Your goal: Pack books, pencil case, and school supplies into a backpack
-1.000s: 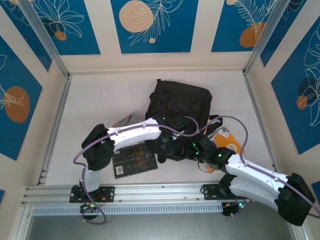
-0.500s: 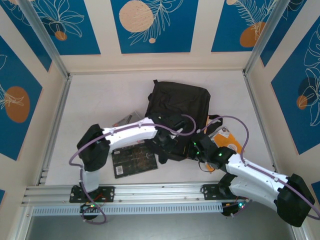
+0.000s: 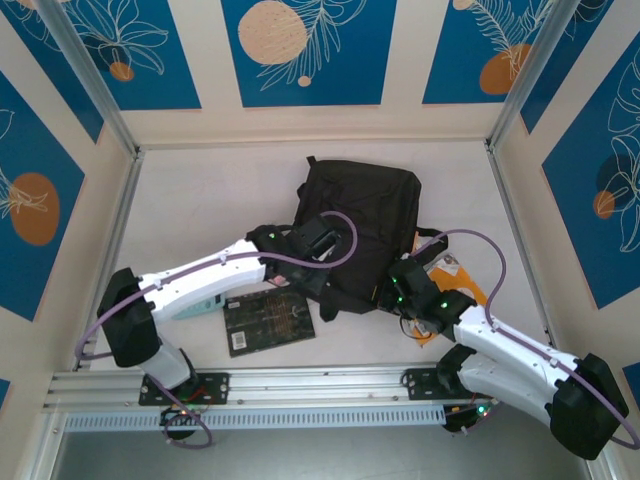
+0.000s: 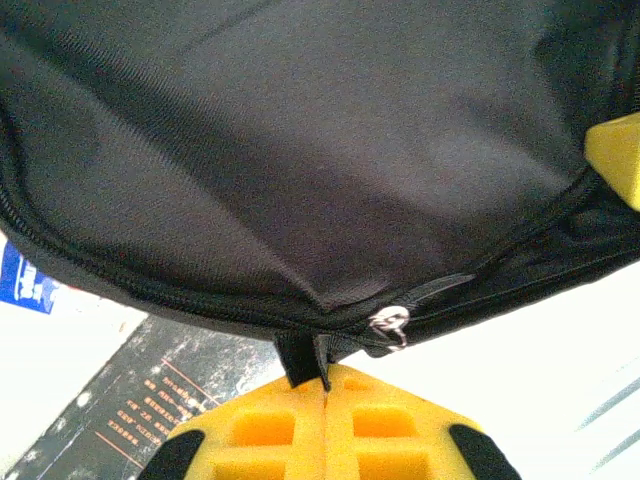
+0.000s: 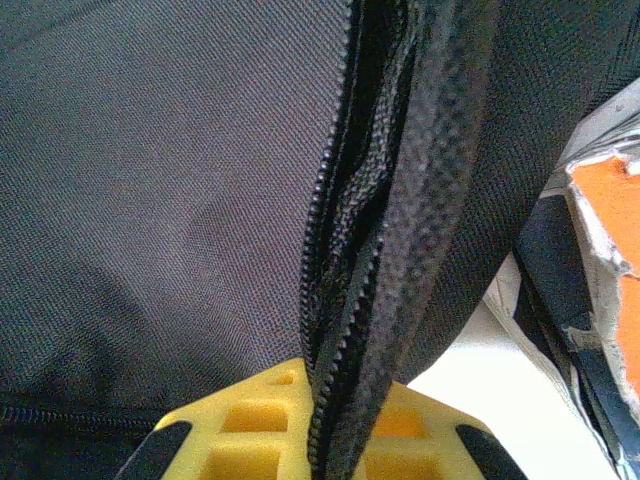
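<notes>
- backpack (image 3: pixel 360 215): lying flat, mid-table toward the far side.
- my left pincer (image 4: pixel 322 385): pressed together on the black zip tab (image 4: pixel 300 360) at its near edge.
- my right pincer (image 5: pixel 335 400): pinching the zip edge (image 5: pixel 345 300), further right.
- black book (image 3: pixel 268 322): near-left, just beside the backpack.

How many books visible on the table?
2: black book front-left of the backpack; orange book at its right, partly under the right arm. More may be hidden.

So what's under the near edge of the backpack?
A black book and a blue-printed packet show past the edge of the backpack; whether they run under it, or what else lies beneath, the fabric hides.
</notes>
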You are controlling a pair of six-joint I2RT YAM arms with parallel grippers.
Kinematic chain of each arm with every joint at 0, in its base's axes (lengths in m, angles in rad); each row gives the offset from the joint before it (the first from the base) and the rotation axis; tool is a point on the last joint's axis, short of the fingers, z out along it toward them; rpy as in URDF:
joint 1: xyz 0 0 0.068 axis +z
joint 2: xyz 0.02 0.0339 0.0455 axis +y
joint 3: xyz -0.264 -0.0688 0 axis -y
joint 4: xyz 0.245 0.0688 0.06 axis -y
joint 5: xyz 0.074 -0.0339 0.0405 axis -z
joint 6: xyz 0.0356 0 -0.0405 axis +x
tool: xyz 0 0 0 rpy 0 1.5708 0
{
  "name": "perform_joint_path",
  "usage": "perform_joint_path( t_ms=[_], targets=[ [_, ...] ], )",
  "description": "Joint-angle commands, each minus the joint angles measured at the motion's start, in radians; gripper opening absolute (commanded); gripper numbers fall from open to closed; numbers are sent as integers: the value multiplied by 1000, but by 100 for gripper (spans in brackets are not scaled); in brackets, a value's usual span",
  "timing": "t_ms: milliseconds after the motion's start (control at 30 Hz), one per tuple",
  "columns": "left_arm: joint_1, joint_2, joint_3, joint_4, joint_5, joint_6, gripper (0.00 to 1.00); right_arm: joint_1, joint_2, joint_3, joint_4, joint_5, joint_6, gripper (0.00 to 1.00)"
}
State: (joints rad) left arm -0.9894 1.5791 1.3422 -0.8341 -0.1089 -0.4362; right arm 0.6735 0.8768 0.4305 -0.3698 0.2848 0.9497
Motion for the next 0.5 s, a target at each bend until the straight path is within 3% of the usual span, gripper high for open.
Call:
perform_joint_path(
  t_ms=[0,333,467],
  targets=[
    [14,-34,-24,38,-33,-16,0,-11,-7,31,-26,21,7,0],
    [20,-76,-73,107,-19,-25,0,-11,-17,26,44,-109,-67,1],
    [35,-127,-133,160,8,-52,0,-11,-32,60,16,-156,-139,29]
  ],
)
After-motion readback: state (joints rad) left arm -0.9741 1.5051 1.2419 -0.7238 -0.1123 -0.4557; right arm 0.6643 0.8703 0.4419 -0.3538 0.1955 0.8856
